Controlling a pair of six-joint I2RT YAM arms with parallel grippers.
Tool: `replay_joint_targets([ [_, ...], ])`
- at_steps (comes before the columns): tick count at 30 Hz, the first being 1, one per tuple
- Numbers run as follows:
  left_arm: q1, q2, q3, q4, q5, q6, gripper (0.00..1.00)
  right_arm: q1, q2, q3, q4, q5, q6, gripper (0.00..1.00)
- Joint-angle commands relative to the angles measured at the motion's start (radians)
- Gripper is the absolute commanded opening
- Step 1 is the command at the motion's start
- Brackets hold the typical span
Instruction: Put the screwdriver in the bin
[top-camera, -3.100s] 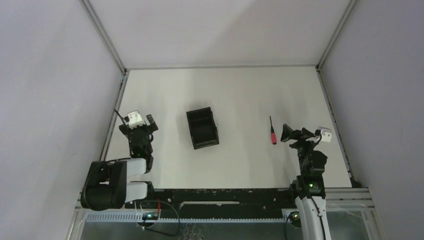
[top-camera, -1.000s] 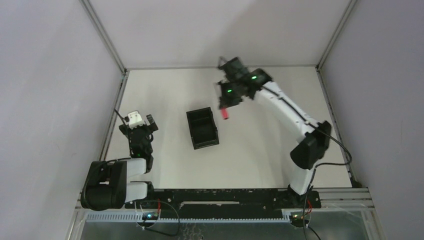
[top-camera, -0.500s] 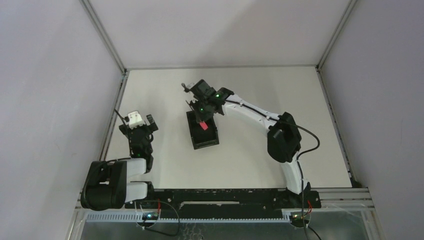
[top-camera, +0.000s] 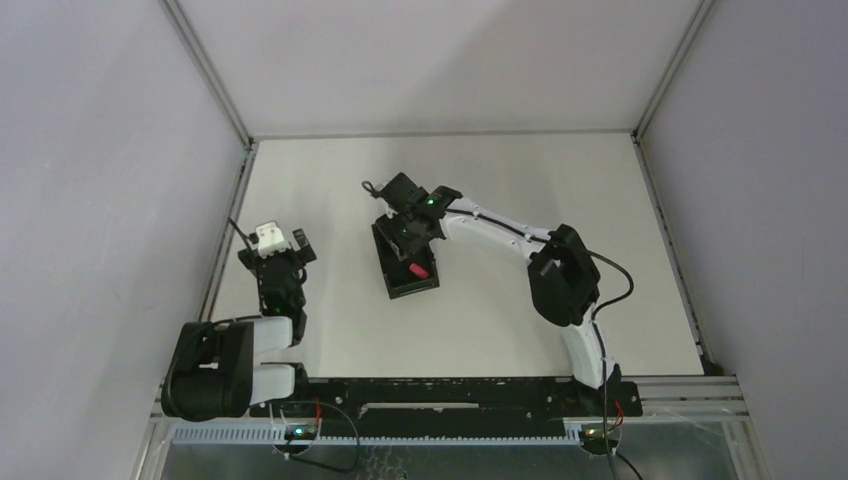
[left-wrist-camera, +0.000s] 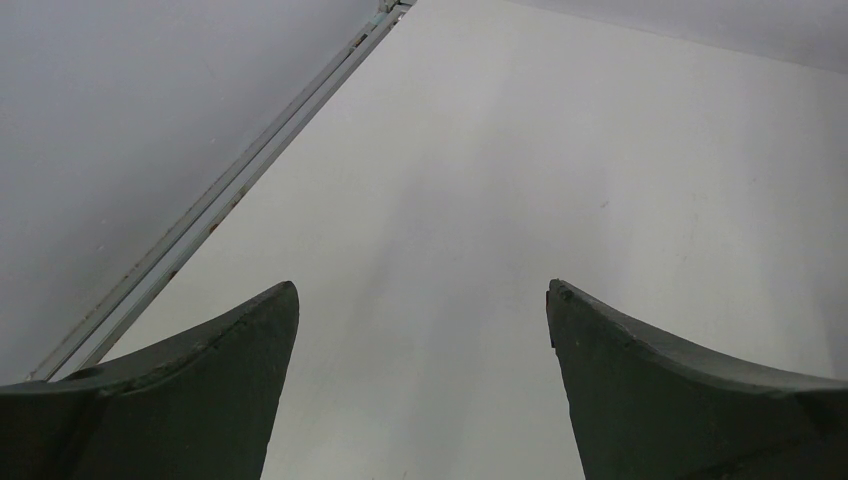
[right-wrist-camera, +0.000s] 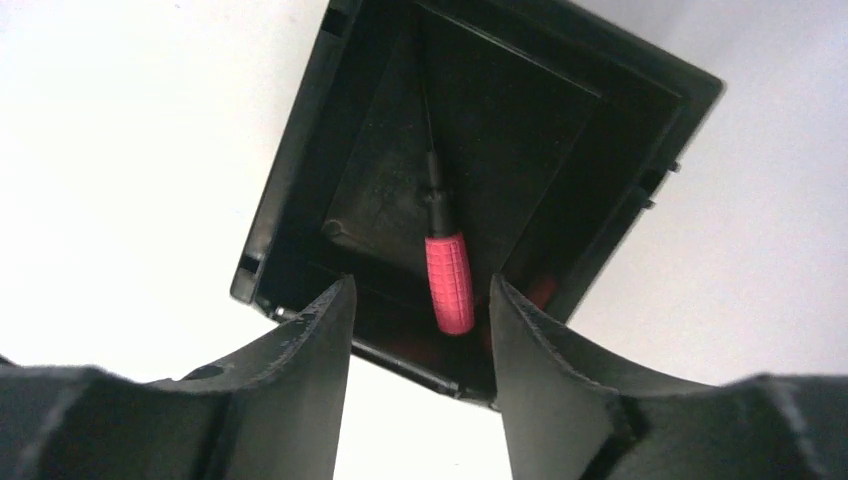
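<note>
Top external camera: fixed high above and behind the near edge, facing down and forward. It is distant enough to hold the whole counter (top-camera: 500, 320), the left arm (top-camera: 235, 355), the right arm (top-camera: 565, 285) and the enclosing walls (top-camera: 100, 150).

Left wrist camera: mounted behind the left jaws, whose tips frame the lower corners. It sits low and close over the counter, facing forward toward the left edge rail (left-wrist-camera: 225, 195).

Right wrist camera: mounted behind the right jaws, facing down, close above the bin (right-wrist-camera: 300, 150), which fills mid-frame.

Shared ground: the top and right wrist views both show the bin and the screwdriver (right-wrist-camera: 447, 280). The top and left wrist views share the rail and adjacent counter
</note>
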Motion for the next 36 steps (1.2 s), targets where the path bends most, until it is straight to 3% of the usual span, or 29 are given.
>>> replay_joint_targets([
  [1, 0.000, -0.002, 0.041, 0.029, 0.010, 0.012, 0.98, 0.008, -0.176, 0.042, 0.037, 0.043, 0.024, 0.64],
  [2, 0.000, -0.002, 0.041, 0.029, 0.010, 0.011, 0.98, 0.006, -0.206, 0.038, 0.042, 0.049, 0.027, 0.71],
  [4, 0.000, -0.002, 0.043, 0.029, 0.009, 0.011, 0.98, -0.002, -0.280, 0.017, 0.062, 0.052, 0.033, 0.98],
  [5, 0.000, -0.003, 0.042, 0.029, 0.010, 0.011, 0.98, -0.011, -0.318, 0.001, 0.076, 0.047, 0.036, 0.99],
  [9, 0.000, -0.002, 0.041, 0.029, 0.009, 0.011, 0.98, -0.068, -0.504, -0.127, 0.156, 0.037, 0.050, 1.00],
  [13, 0.000, -0.002, 0.042, 0.029, 0.010, 0.011, 0.98, -0.195, -0.762, -0.414, 0.326, 0.013, 0.061, 1.00],
  [21, 0.000, -0.002, 0.041, 0.029, 0.009, 0.011, 0.98, -0.626, -1.115, -1.037, 0.698, 0.023, 0.050, 1.00],
  [27, 0.000, -0.003, 0.041, 0.029, 0.010, 0.011, 0.98, -0.843, -1.235, -1.377, 0.980, 0.015, 0.072, 1.00],
  [34, 0.000, -0.002, 0.042, 0.029, 0.010, 0.012, 0.98, -0.865, -1.219, -1.712, 1.505, 0.049, 0.008, 1.00],
  [36, 0.000, -0.002, 0.041, 0.029, 0.009, 0.011, 0.98, -0.865, -1.191, -1.728, 1.546, 0.040, 0.002, 1.00],
])
